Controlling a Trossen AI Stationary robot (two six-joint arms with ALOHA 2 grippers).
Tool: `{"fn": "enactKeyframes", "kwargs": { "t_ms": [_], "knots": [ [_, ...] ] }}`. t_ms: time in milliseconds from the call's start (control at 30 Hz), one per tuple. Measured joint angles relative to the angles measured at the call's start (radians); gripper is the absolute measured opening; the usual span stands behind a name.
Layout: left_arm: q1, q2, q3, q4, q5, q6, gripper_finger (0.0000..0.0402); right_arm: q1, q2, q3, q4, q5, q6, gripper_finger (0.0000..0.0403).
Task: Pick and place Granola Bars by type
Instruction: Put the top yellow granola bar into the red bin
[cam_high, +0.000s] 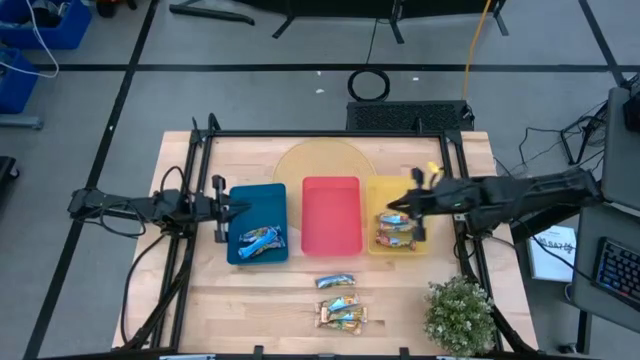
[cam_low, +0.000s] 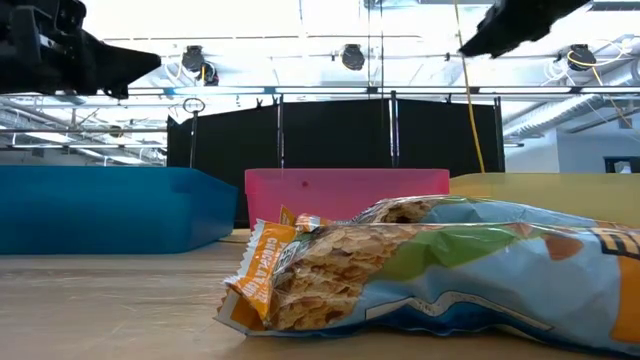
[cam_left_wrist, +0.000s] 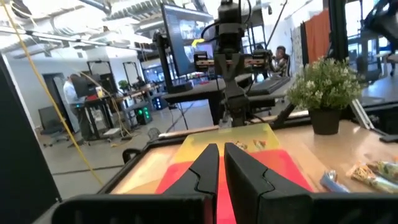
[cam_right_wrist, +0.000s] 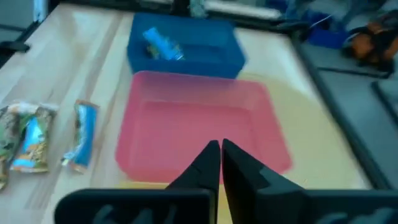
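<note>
Blue-wrapped bars (cam_high: 260, 240) lie in the blue tray (cam_high: 272, 195). Tan-and-light-blue bars (cam_high: 394, 232) lie in the yellow tray (cam_high: 378, 190). The red tray (cam_high: 331, 215) holds nothing. On the table's near part lie one blue bar (cam_high: 336, 282) and tan-and-light-blue bars (cam_high: 342, 312); one fills the low view (cam_low: 430, 265). My left gripper (cam_high: 222, 210) hovers shut over the blue tray's left edge (cam_left_wrist: 221, 168). My right gripper (cam_high: 408, 210) hovers shut over the yellow tray (cam_right_wrist: 221, 165), facing the red tray (cam_right_wrist: 199, 124). No red-orange bar shows.
A potted plant (cam_high: 460, 312) stands at the table's near right corner, close to the loose bars. A round yellowish disc (cam_high: 322, 162) lies behind the trays. The black frame posts (cam_high: 195, 150) stand at both sides. One person sits and another stands at desks in the room (cam_left_wrist: 78, 93).
</note>
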Motion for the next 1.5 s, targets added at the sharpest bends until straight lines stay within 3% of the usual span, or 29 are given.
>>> {"fn": "enactKeyframes", "kwargs": {
  "t_ms": [67,200,300,633,733,800,900,1167,1333,1500],
  "knots": [
    [0.000,0.000,0.000,0.020,0.000,0.000,0.0035,0.000,-0.076,-0.018,0.015,0.004,-0.020,0.0011],
    [0.000,0.000,0.000,0.028,0.000,-0.029,0.0035,0.003,-0.241,-0.154,0.205,-0.064,-0.126,0.0002],
    [0.000,0.000,0.000,0.027,0.000,-0.036,0.0035,-0.015,-0.336,-0.258,0.281,-0.042,-0.142,0.0001],
    [0.000,0.025,0.000,-0.019,-0.119,-0.067,0.0035,-0.033,-0.441,-0.502,0.392,-0.058,-0.173,0.0001],
    [-0.019,0.097,0.019,-0.015,-0.044,-0.075,0.0035,-0.033,-0.455,-0.557,0.435,-0.053,-0.149,0.0001],
    [-0.055,0.196,0.055,0.014,-0.012,-0.089,0.0035,-0.033,-0.457,-0.592,0.451,-0.051,-0.131,0.0001],
    [-0.119,0.376,0.159,0.004,-0.101,-0.122,0.0035,-0.033,-0.456,-0.634,0.490,-0.051,-0.127,0.0001],
    [-0.281,0.948,0.595,-0.155,-0.199,-0.136,0.0035,-0.033,-0.457,-0.640,0.552,-0.050,-0.150,0.0001],
    [-0.355,1.303,0.931,-0.397,-0.260,-0.140,0.0043,-0.033,-0.456,-0.640,0.543,-0.052,-0.148,0.0001],
    [-0.382,1.605,1.283,-0.671,-0.205,-0.245,0.0102,-0.032,-0.456,-0.640,0.548,-0.052,-0.149,0.0001]
  ]
}}
